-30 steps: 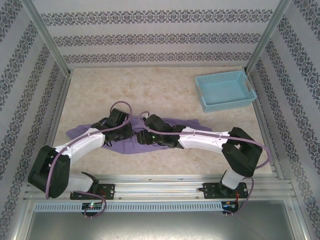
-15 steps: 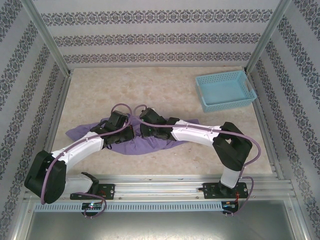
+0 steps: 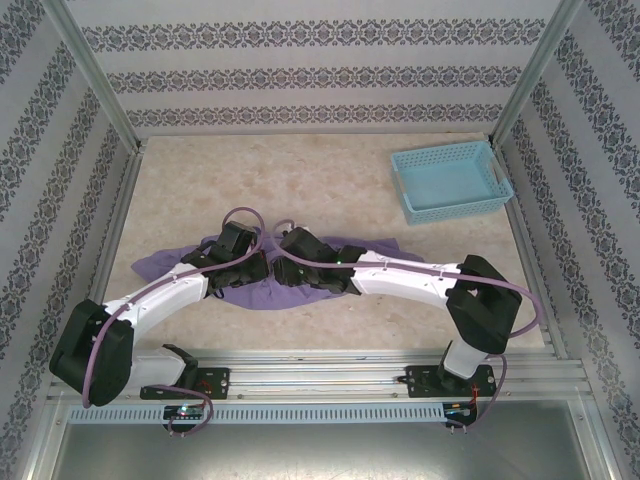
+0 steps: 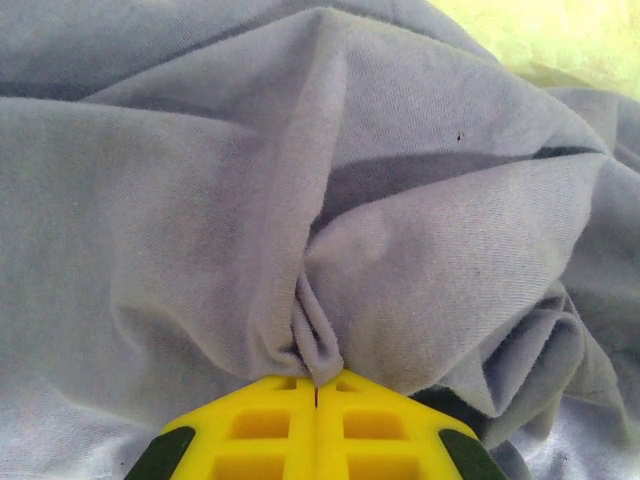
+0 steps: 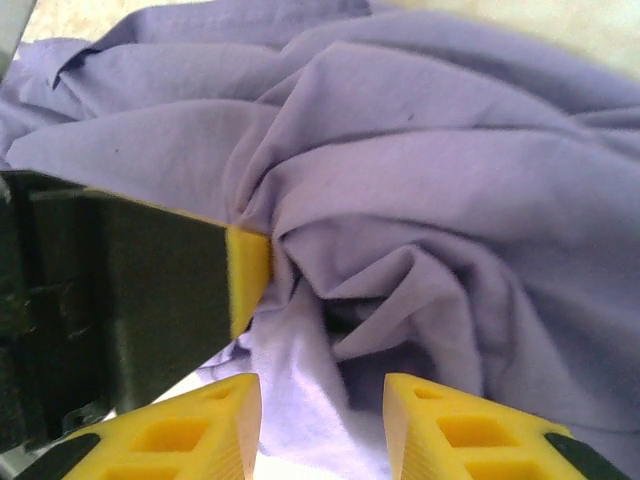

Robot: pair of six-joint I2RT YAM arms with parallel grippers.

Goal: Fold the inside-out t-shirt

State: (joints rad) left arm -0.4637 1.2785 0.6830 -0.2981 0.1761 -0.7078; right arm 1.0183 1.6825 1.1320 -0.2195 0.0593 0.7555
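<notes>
The inside-out t-shirt (image 3: pixel 158 265) lies crumpled in a lavender heap at the table's near middle, largely under both arms. My left gripper (image 3: pixel 257 268) is shut on a pinched fold of the shirt; in the left wrist view the cloth (image 4: pixel 200 200) bunches right at its closed yellow tips (image 4: pixel 316 385). My right gripper (image 3: pixel 281 262) faces it from the right, almost touching. In the right wrist view its jaws (image 5: pixel 322 395) stand open just over the wrinkled cloth (image 5: pixel 450 180), with nothing between them. The left gripper's yellow finger (image 5: pixel 248 275) shows close on the left.
A light blue lattice basket (image 3: pixel 450 180) sits at the far right of the table. Patterned walls and metal posts close in the sides and back. A metal rail (image 3: pixel 320 365) runs along the near edge by the arm bases.
The right gripper has shifted only slightly, staying beside the left gripper. The left gripper has edged slightly right, still holding the cloth.
</notes>
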